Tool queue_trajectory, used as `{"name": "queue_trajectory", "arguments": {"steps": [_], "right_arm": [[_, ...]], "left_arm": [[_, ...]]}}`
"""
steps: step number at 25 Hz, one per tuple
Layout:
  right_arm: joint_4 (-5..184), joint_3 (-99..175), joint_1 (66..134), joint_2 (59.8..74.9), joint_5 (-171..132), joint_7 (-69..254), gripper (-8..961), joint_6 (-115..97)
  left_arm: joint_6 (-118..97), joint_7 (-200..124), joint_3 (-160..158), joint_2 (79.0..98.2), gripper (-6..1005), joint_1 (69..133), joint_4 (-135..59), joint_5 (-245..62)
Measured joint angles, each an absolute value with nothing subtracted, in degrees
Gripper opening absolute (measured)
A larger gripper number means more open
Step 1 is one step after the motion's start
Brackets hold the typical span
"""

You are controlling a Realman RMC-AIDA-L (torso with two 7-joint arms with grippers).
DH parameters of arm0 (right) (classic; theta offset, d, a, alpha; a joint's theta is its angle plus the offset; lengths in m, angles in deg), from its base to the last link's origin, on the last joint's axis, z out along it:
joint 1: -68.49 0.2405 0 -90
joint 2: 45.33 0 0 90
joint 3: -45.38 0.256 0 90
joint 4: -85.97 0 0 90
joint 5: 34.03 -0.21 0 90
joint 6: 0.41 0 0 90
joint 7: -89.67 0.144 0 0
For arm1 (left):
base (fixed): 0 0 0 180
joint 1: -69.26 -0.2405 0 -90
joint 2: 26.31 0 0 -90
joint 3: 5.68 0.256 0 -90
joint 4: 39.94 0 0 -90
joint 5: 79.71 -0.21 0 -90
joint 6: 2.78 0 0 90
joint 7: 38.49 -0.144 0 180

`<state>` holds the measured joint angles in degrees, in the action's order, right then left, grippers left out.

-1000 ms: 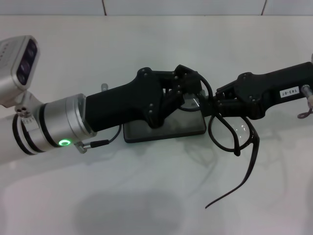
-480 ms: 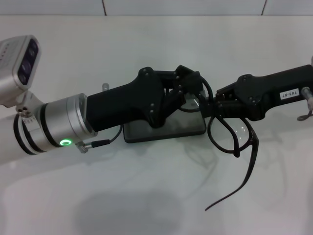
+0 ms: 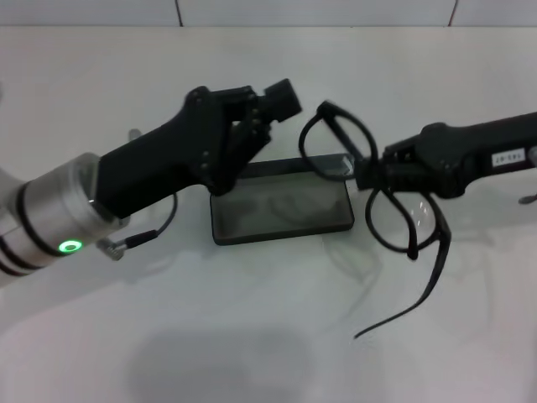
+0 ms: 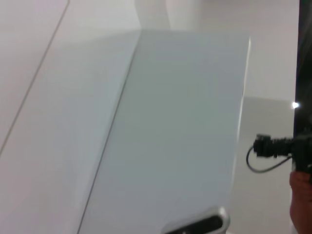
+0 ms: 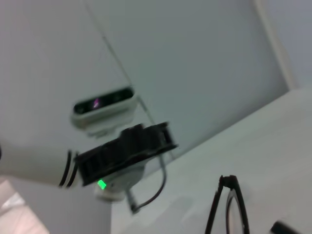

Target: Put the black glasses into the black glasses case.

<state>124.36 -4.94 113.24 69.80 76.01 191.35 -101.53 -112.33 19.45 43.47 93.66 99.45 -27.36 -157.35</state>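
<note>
The black glasses [image 3: 382,206] are not yet in the black glasses case [image 3: 281,210]. In the head view the case lies open and flat on the white surface [image 3: 268,336] at the centre of the frame, its grey-lined inside facing up and holding nothing. The right claw [image 3: 369,178], reaching in from the right edge, is closed on the frame near the bridge. One lens ring stands up above the case's right end, the other hangs down just right of the case, and one long temple arm trails down and to the left, toward the lower centre of the frame, its tip clear of the surface.

The left claw [image 3: 281,96] sits at upper centre-left, above and behind the case's far left corner, apart from both the case and the spectacles. Its fingers are together.

As I judge it, the pickup is done and the lid is open, so what remains is to bring the spectacles over the lining, lower them in, let go, and perhaps fold the temple arms and shut the lid. The loose temple arm could catch on the case rim on the way in.

A white label on the right arm [image 3: 508,157] carries dark characters, too small to read with confidence. No lettering shows on the case. The left wrist view shows pale panels, a cable, black robot parts and part of a camera; the right wrist view shows part of the frame [image 5: 229,204].
</note>
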Motion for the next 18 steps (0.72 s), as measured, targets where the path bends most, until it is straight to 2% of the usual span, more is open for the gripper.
{"name": "queue_trajectory", "arguments": {"steps": [6, 11, 13, 18], "right_arm": [[118.64, 6.97, 112.69, 67.96, 71.76, 191.66, 122, -100.22], [115.06, 14.42, 112.46, 67.83, 67.99, 191.23, 124, -98.94], [113.66, 15.75, 112.09, 68.27, 63.84, 190.79, 125, -97.84], [108.61, 14.83, 113.37, 70.79, 57.5, 186.22, 127, -93.27]], "left_arm": [[-113.62, 19.46, 43.28, 93.51, 44, 96.43, -27.13, -155.83], [-113.24, 19.4, 43.41, 93.49, 45, 95.57, -27.09, -155.97], [-112.54, 19.36, 43.56, 93.48, 46, 95.58, -27.09, -156.72], [-110.59, 19.33, 43.76, 93.59, 47, 97.85, -27.62, -161.31]]}}
